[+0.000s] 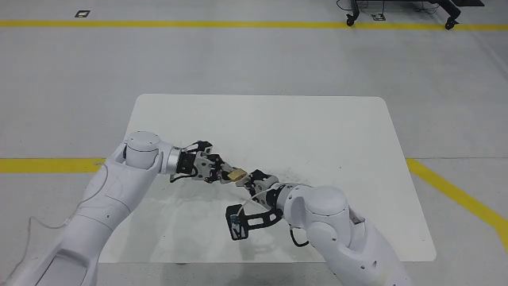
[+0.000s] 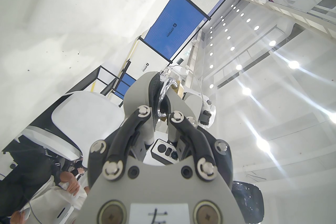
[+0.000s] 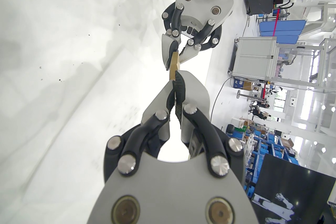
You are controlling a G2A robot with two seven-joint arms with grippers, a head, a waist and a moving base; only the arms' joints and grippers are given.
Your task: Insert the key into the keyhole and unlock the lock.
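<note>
I see the lock (image 1: 236, 175), a small brass-coloured block with flat faces, held in the air just above the front middle of the white table (image 1: 317, 127), between the two grippers. Its rounded, shiny metal shackle (image 2: 168, 84) sits between the ribbed black pads of my left gripper (image 2: 161, 89), whose jaws are closed tight on the lock's upper part. From the other side my right gripper (image 3: 175, 83) meets the block's lower end, tips touching the brass. Its grey fingers (image 3: 193, 93) are pressed together, with only a thin dark slit between the ridged pads. I cannot make out a key in that slit. The tabletop is smooth and matte, with rounded corners and a few dark specks. From above, the two grippers meet nose to nose in one line.
</note>
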